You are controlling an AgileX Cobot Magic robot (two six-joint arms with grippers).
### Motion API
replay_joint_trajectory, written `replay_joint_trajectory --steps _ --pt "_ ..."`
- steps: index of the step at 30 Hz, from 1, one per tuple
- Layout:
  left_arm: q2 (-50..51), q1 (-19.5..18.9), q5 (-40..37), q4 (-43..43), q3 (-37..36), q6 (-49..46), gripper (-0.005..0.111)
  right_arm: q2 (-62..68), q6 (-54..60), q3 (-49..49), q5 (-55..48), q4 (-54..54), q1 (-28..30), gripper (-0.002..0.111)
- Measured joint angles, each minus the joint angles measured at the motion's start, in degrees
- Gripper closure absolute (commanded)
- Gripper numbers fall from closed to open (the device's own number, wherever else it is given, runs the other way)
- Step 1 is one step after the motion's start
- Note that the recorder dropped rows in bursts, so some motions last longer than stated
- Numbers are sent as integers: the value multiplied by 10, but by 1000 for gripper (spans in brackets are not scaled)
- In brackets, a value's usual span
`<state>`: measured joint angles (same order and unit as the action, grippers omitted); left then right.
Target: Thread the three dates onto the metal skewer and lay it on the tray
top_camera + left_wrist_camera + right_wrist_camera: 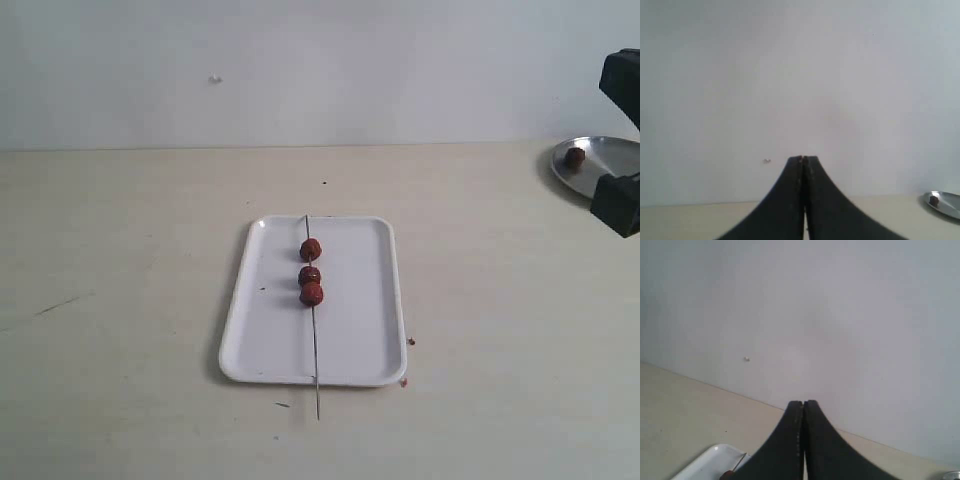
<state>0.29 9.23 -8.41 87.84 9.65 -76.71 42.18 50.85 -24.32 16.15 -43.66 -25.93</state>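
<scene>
The white tray (350,330) lies at the table's middle. The thin metal skewer (315,350) rests lengthwise on it, its near end poking past the front rim. Three dark-red dates (311,271) sit threaded in a row on the skewer's far half. My left gripper (803,159) is shut on nothing and faces the back wall; it is out of the exterior view. My right gripper (803,402) is also shut and empty, raised at the right; the tray's corner (710,457) and the skewer's tip (740,461) show beside it. Part of the right arm (620,140) shows at the right edge.
A round shiny metal plate (610,155) with a fourth dark-red fruit (574,156) sits at the back right, also seen as the plate (946,202) in the left wrist view. Small red crumbs (404,381) lie by the tray's front right corner. A pale wall stands behind.
</scene>
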Motion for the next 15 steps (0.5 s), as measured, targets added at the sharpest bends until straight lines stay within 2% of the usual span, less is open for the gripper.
replay_joint_trajectory --steps 5,7,8,9,10,12,15 --pt "0 0 37 -75 0 112 107 0 0 0 0 0 0 108" --pt "0 0 36 -207 -2 248 107 0 0 0 0 0 0 108" --pt "0 0 18 -376 -3 409 107 0 0 0 0 0 0 108" --pt "0 0 4 -503 -3 516 107 0 0 0 0 0 0 108" --pt "0 0 -20 -681 -5 709 107 0 0 0 0 0 0 108" --pt "0 0 -46 -853 -9 902 107 0 0 0 0 0 0 108" --pt "0 0 -53 -935 -19 983 107 0 0 0 0 0 0 108"
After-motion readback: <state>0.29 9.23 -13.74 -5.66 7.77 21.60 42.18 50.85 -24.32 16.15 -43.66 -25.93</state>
